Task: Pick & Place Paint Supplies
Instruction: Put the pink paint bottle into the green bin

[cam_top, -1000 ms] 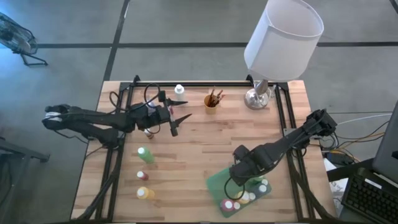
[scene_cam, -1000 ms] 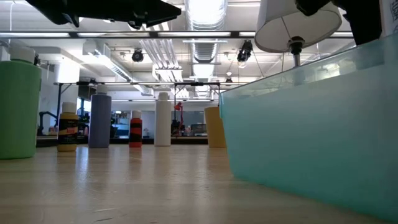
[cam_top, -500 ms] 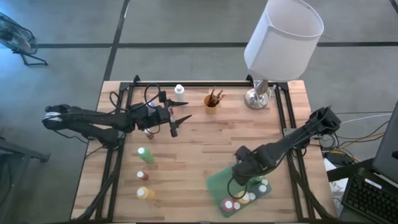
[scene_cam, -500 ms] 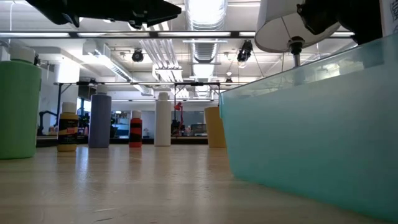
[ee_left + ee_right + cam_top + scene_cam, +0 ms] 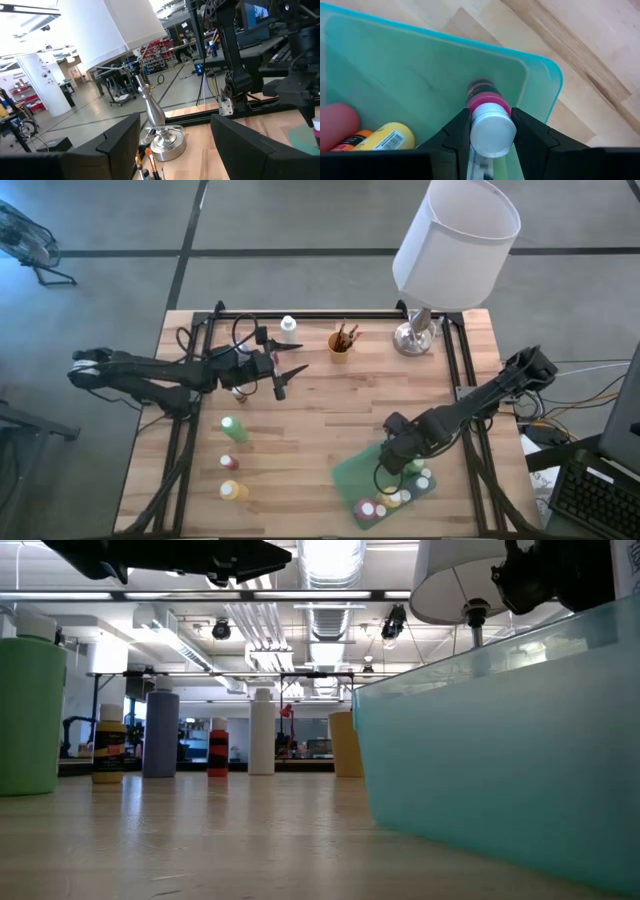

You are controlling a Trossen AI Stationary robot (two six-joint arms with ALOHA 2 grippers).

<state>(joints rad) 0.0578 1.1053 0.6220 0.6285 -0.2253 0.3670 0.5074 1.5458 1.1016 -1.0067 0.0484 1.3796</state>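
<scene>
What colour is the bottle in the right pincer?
Pink bottle with a white cap, seen best in the right wrist view.

Open left end effector (image 5: 172, 145) facing silver lamp base (image 5: 162, 141), brush tips (image 5: 148, 161) just beside, wooden table (image 5: 250, 131) underneath

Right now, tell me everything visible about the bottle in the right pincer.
The small pink-and-black paint bottle with a silvery-white cap looks plastic. The right pincer is shut on it at the cap end, one dark finger either side. It hangs over the translucent green plastic bin, above its floor near one corner, apart from the yellow bottle lying there.
</scene>
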